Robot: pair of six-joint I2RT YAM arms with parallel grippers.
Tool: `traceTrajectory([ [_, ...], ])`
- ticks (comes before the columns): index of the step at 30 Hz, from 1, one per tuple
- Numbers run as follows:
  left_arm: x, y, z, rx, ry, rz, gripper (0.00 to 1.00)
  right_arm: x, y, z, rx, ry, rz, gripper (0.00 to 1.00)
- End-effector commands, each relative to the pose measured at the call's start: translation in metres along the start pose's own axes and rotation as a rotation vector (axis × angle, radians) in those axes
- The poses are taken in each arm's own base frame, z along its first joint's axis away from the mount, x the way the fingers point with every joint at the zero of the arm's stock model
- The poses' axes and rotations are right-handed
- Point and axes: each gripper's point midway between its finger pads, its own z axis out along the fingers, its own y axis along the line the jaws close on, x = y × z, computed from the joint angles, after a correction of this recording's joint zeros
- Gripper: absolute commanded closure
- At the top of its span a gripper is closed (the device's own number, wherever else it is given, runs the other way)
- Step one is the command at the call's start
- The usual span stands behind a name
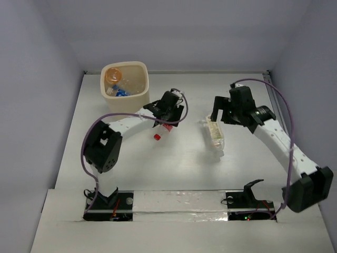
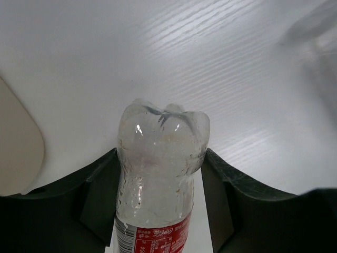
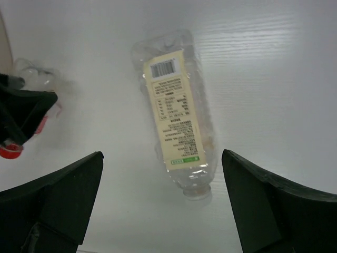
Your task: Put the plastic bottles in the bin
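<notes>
Top external view: the bin (image 1: 129,99) stands at the far left with 2 bottles inside. The left gripper (image 1: 168,112) is at the red-labelled bottle (image 1: 162,130). The right gripper (image 1: 224,116) hangs over the cream-labelled bottle (image 1: 215,136), which lies on the table (image 1: 174,168).

Left wrist view: the fingers (image 2: 100,205) press both sides of the red-labelled bottle near its base end. Thin, crushable plastic could buckle and slip out on the way to the bin.

Right wrist view: jaws spread wide, nothing held. The cream-labelled bottle lies slanted between them and could roll or pivot if 1 finger lands first.
</notes>
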Motion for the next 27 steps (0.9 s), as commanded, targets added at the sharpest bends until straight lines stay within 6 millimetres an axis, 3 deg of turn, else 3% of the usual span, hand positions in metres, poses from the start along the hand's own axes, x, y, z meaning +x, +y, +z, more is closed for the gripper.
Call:
traceTrajectory([
  [1,-0.069,-0.021,-0.079,0.138,-0.227,-0.102,0.69,-0.015,0.027,0.014,-0.117,0.044,-0.189,0.0],
  [2,-0.077,-0.021,-0.09,0.147,-0.254,-0.117,0.7,-0.011,0.028,0.028,-0.106,0.087,-0.21,0.0],
  [3,-0.087,-0.018,-0.103,0.153,-0.289,-0.15,0.7,-0.018,0.031,0.029,-0.108,0.088,-0.225,0.0],
  [4,-0.106,-0.018,-0.131,0.175,-0.36,-0.168,0.7,-0.019,0.031,0.035,-0.105,0.097,-0.255,0.0],
  [6,-0.126,-0.005,-0.158,0.178,-0.426,-0.211,0.7,-0.016,0.036,0.048,-0.116,0.158,-0.294,0.0],
  [7,-0.144,0.002,-0.186,0.184,-0.49,-0.231,0.7,-0.015,0.035,0.054,-0.102,0.175,-0.303,0.0],
  [9,-0.162,0.016,-0.212,0.191,-0.55,-0.261,0.69,-0.005,0.032,0.067,-0.089,0.235,-0.326,0.0],
  [10,-0.179,0.039,-0.236,0.171,-0.617,-0.302,0.69,-0.004,0.032,0.071,-0.093,0.252,-0.344,0.0],
  [12,-0.191,0.057,-0.257,0.188,-0.661,-0.327,0.69,0.005,0.025,0.078,-0.058,0.296,-0.357,0.0],
  [13,-0.203,0.082,-0.275,0.15,-0.715,-0.354,0.69,0.014,0.023,0.086,-0.06,0.338,-0.375,0.0],
  [16,-0.219,0.126,-0.305,0.067,-0.797,-0.391,0.69,0.031,0.021,0.097,-0.071,0.404,-0.386,0.0],
  [21,-0.236,0.174,-0.335,0.004,-0.887,-0.436,0.68,0.045,0.012,0.112,-0.041,0.451,-0.39,0.0],
  [24,-0.243,0.203,-0.338,-0.042,-0.923,-0.482,0.68,0.056,0.01,0.121,-0.036,0.485,-0.388,0.0],
  [27,-0.248,0.219,-0.328,-0.052,-0.95,-0.508,0.69,0.066,0.007,0.129,-0.036,0.512,-0.384,0.0],
])
